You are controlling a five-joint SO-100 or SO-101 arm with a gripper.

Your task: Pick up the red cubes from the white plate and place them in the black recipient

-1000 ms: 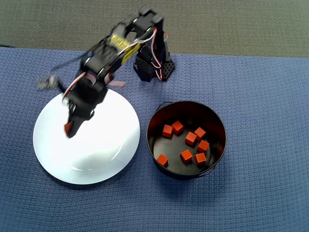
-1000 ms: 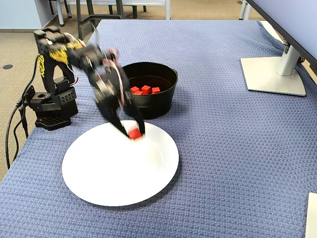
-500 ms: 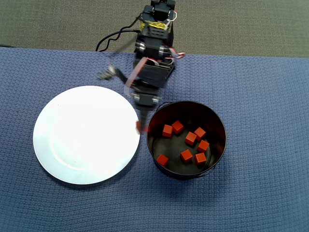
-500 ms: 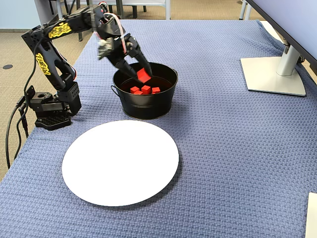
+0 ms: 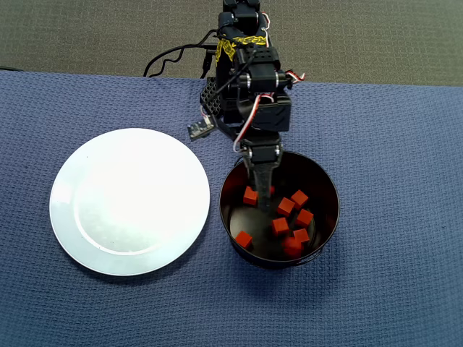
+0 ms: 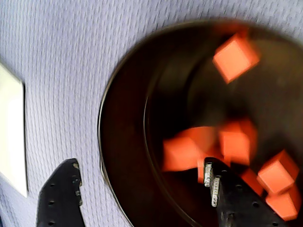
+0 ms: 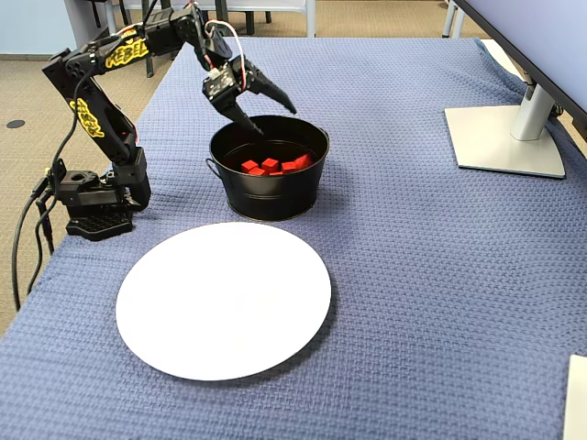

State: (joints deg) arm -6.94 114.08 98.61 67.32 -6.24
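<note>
Red cubes (image 5: pixel 281 226) in pot (image 5: pixel 327 189), fingers (image 7: pixel 282 104) spread

In the overhead view, the plate (image 5: pixel 130 202) lies left of the pot (image 5: pixel 279 210), just beside it, both on the cloth-covered counter (image 5: pixel 405 217). The cubes (image 5: pixel 281 225) lie inside the pot. The end effector (image 5: pixel 262 196) hangs over the pot's near-arm side.
</note>
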